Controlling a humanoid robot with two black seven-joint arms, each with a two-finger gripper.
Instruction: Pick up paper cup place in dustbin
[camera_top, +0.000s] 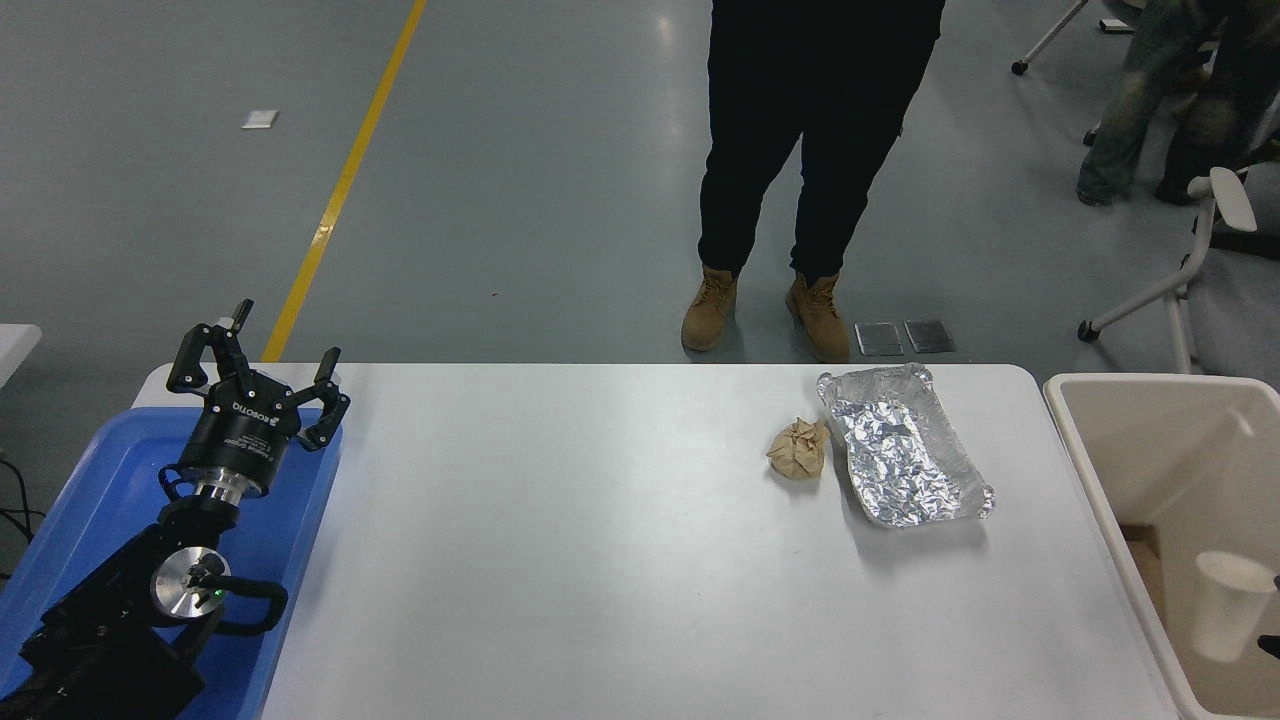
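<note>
Nearly done, by the look of it. Paper cup seen upright inside the dustbin, near its right side, rim uppermost, blurred enough to suggest falling or just dropped. Only a dark sliver of the right gripper visible at the picture's right edge, just beside the cup; opened, the cup released. Left gripper parked at the lower left over the blue tray, fingers spread apart, holding nothing. Crumpled brown paper ball and foil tray lying side by side on the white table, untouched. Left to do, judging from this: letting the cup settle on the bin's floor and pulling the right arm clear.
</note>
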